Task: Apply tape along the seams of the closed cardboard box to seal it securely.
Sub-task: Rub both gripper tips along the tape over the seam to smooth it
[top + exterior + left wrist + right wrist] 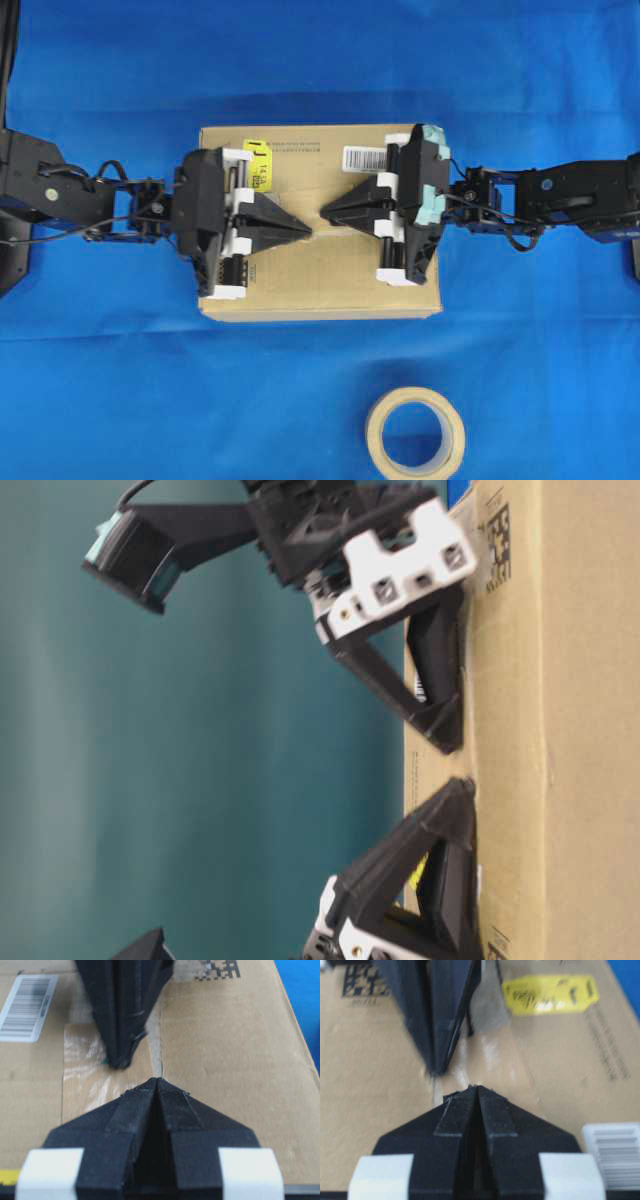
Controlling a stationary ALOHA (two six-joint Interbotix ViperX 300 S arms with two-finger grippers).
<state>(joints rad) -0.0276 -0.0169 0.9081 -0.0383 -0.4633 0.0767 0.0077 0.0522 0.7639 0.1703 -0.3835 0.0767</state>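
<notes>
The cardboard box (pixel 320 285) lies flat on the blue cloth, flaps closed. Its seam (pixel 158 1040) runs under both grippers. A glossy tan piece of tape (pixel 87 1075) lies flat on the top, its edge along the seam; the right wrist view shows the tape (pixel 492 1067) too. My left gripper (pixel 308 230) is shut with nothing in it, its tip low on the seam. My right gripper (pixel 324 212) faces it, also shut and empty, with its tip (pixel 120 1062) down on the tape. The two tips are a short gap apart.
A beige tape roll (pixel 415 432) lies on the cloth in front of the box. A yellow sticker (pixel 258 160) and a white barcode label (pixel 368 156) sit on the box's far flap. Blue cloth (pixel 100 380) surrounds the box.
</notes>
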